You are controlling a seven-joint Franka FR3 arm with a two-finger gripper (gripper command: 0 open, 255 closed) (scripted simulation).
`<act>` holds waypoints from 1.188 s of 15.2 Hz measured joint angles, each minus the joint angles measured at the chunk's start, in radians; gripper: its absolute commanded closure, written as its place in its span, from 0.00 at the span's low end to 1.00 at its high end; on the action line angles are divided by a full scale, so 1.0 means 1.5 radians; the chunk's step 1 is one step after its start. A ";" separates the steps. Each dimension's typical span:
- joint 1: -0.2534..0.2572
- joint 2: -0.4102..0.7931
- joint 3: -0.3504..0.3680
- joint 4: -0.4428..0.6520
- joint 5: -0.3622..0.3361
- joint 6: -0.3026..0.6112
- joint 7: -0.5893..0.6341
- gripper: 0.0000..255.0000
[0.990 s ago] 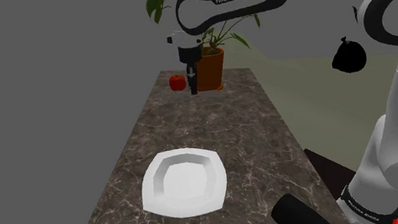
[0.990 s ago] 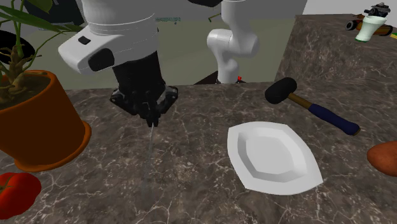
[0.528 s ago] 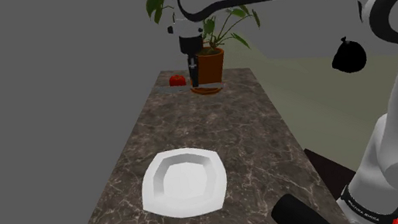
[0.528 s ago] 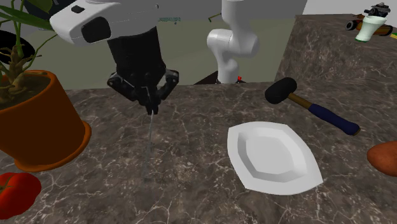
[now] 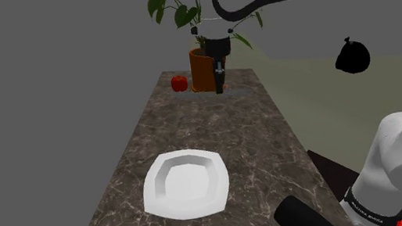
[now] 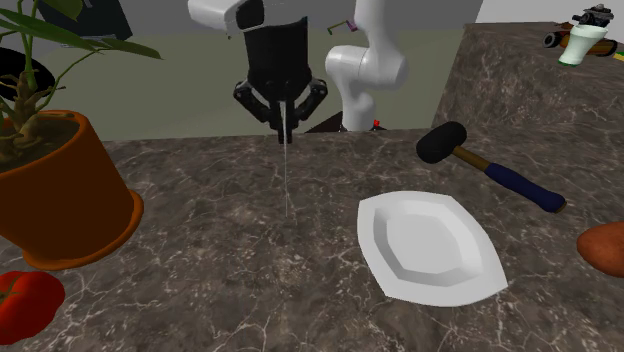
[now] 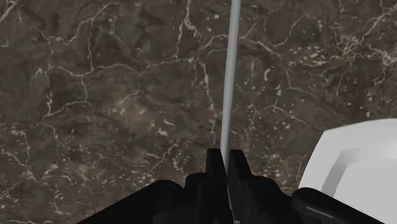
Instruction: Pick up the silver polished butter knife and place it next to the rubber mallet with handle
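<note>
Hand [image 6: 283, 135] is clamping the butter knife [image 6: 287, 180], which is held roughly level over the counter [image 6: 200, 250], at the second exterior view's left of the white plate [image 6: 430, 245]; looks like the transport step, so next is carrying it right past the plate and lowering it beside the rubber mallet [image 6: 480, 165].

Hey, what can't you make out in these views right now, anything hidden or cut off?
Shoulder view: the mallet's handle is cut off by the bottom edge.
Wrist view: the knife runs off the top edge; its gripped end is hidden in the pincer.
Second exterior view: a brown-orange thing is cut by the right edge, unidentifiable; the small items at upper right are too small to name.
</note>
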 measured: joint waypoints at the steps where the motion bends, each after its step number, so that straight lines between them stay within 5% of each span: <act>1: 0.002 -0.024 0.001 -0.023 0.002 -0.001 0.002 1.00; 9: 0.023 -0.235 0.017 -0.227 0.029 -0.007 0.026 1.00; 18: 0.056 -0.480 0.033 -0.377 0.064 -0.101 0.054 1.00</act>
